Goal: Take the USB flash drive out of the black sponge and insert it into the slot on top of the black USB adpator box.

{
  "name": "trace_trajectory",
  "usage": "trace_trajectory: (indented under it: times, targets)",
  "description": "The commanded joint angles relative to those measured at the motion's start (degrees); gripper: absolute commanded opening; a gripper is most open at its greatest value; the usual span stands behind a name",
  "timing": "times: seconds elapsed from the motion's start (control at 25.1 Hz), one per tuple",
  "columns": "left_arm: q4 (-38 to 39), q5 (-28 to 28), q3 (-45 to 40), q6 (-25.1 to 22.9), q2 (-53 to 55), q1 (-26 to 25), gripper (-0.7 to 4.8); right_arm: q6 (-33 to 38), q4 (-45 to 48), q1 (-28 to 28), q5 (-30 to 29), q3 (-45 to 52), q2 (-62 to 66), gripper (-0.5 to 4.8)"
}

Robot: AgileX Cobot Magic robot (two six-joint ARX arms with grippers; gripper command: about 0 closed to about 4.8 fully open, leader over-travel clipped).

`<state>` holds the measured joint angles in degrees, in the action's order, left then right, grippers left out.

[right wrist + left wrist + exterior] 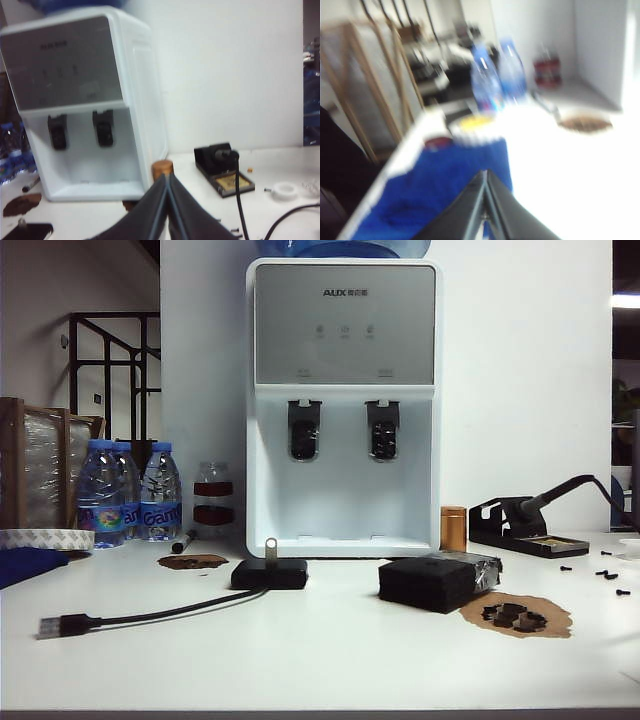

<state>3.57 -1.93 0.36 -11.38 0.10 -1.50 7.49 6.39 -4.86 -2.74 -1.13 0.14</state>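
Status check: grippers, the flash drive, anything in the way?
Left gripper shut, empty, over the blue cloth. Right gripper shut, empty, facing the water dispenser. USB flash drive stands upright in the black USB adaptor box. Nothing in the way.

Your exterior view is sharp and evenly lit, soft shadows under the box (269,574) and sponge (438,581), a bright strip at upper right, your left wrist view heavily motion-blurred with the table (580,165) blown out white, your right wrist view slightly soft.
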Motion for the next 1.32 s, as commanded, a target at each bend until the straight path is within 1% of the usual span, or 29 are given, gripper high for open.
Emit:
trace_trajectory:
  times: [0.04, 0.24, 0.56, 1.0, 1.32]
  targets:
    - [5.14, 1.97, -0.09, 0.31, -0.07, -0.13, -0.04, 0.39, 3.15, -0.02, 0.44, 1.36, 0.00, -0.02]
    - [5.20, 2.27, -0.09, 0.24, -0.07, -0.04, -0.04, -0.20, 4.92, -0.02, 0.15, 1.36, 0.00, -0.02]
    - [5.27, 1.97, -0.09, 0.26, -0.07, -0.04, -0.04, -0.20, 3.93, -0.07, 0.13, 1.36, 0.00, -0.01]
    - [5.27, 1.97, -0.09, 0.26, -0.07, -0.04, -0.04, -0.20, -5.07, -0.07, 0.11, 1.36, 0.00, -0.02]
    - [5.27, 1.97, -0.09, 0.26, -0.07, -0.04, -0.04, -0.20, -7.61, -0.07, 0.11, 1.36, 0.00, -0.02]
